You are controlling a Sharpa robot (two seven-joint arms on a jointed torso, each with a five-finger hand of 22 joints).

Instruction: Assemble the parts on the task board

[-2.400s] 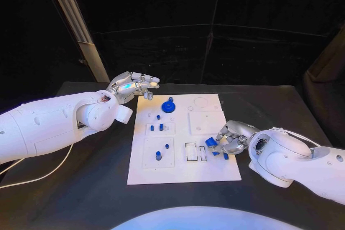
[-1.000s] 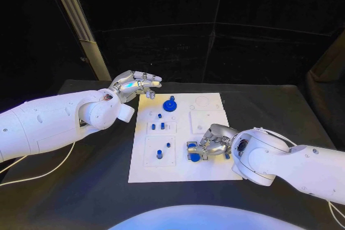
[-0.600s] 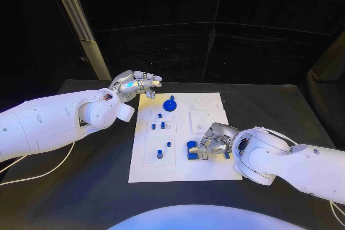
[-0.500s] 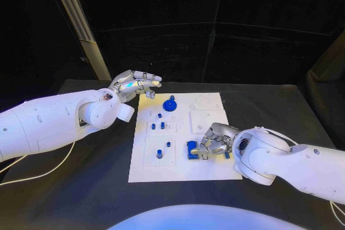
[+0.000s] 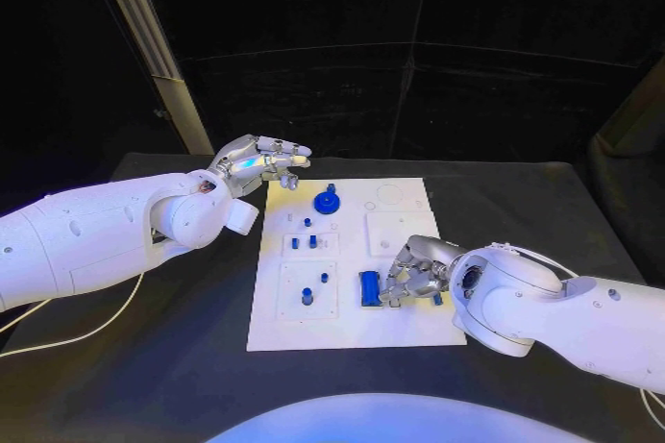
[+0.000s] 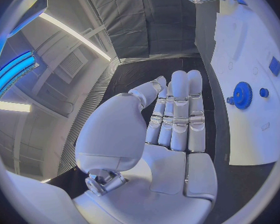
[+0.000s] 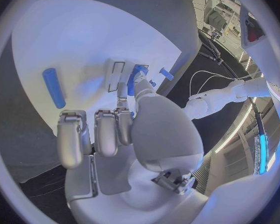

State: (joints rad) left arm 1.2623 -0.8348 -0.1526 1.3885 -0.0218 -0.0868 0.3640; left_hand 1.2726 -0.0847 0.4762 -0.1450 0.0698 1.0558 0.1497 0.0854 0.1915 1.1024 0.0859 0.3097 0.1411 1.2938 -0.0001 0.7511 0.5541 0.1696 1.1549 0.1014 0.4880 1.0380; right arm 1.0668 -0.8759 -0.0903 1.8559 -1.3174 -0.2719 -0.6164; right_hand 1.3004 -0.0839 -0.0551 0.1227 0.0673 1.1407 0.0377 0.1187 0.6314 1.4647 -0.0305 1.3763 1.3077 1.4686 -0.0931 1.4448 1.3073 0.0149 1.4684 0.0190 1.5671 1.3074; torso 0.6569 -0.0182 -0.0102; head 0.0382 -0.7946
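While my left arm reaches in from the left with its elbow bent, its silver left hand hovers over the black table just off the far left corner of the white rectangular task board. In the left wrist view that hand has its fingers straight and side by side, thumb alongside, gripping nothing and touching nothing.

On the board, going left to right, I see two raised square white blocks in the left column: the farther one carries short blue pegs, the nearer one two more small blue pegs. Far of these stands a round blue toothed gear with a small blue knob beside it. A long blue rectangular bar lies in the dark-edged rectangular slot near the board's middle, lengthwise near to far.

My right arm comes in from the right, bent low over the board's right edge. The silver right hand sits just right of the bar with its fingers curled down towards it; I cannot tell whether they pinch it or merely touch it. A small blue cylindrical peg lies loose on the board beside that hand.
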